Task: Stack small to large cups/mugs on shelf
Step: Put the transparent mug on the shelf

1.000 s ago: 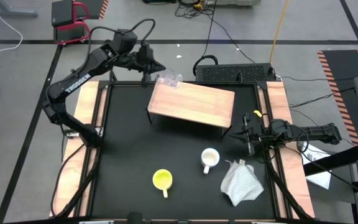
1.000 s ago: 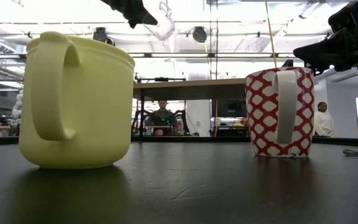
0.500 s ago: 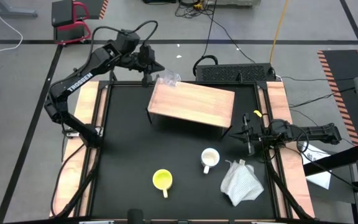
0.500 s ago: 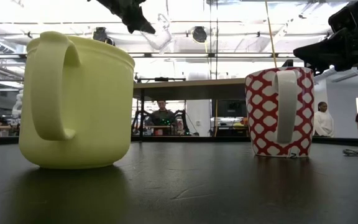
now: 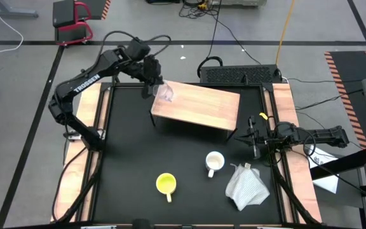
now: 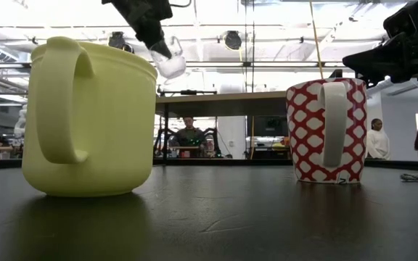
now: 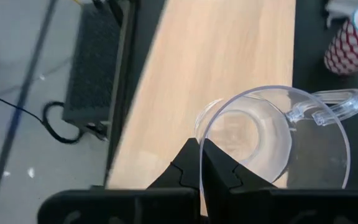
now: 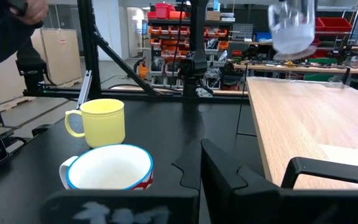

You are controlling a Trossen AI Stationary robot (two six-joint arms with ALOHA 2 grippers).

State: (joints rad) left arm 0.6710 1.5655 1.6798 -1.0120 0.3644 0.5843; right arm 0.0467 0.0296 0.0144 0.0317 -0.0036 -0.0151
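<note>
Nearest the front edge of the black counter (image 5: 132,152) stands the yellow mug (image 5: 166,184), upright, handle toward the front edge. Just behind it, toward the right side, stands the white mug (image 5: 214,163) with a red pattern on its outside, also upright and apart from the yellow one. A crumpled white cloth (image 5: 246,186) lies beside the white mug, nearer the front right corner, close to it but not touching. Apart from the yellow mug, the left half of the counter, from the front edge back to the shelf, is bare black surface.

At the right edge, level with the shelf's front, the right gripper (image 5: 254,137) rests low with its fingers clenched on nothing, its arm reaching in from beyond the counter's right side.

Further back sits the shelf (image 5: 199,107), a light wooden board on short dark legs, lying slightly askew across the back half; its top is bare.

At the shelf's back left corner, the left gripper (image 5: 150,86) hangs above the board, its fingers (image 7: 199,171) pinching the rim of the glass cup (image 7: 272,140). The cup is in the air, tilted, over that corner of the board, with open wood stretching away toward the shelf's right end.
</note>
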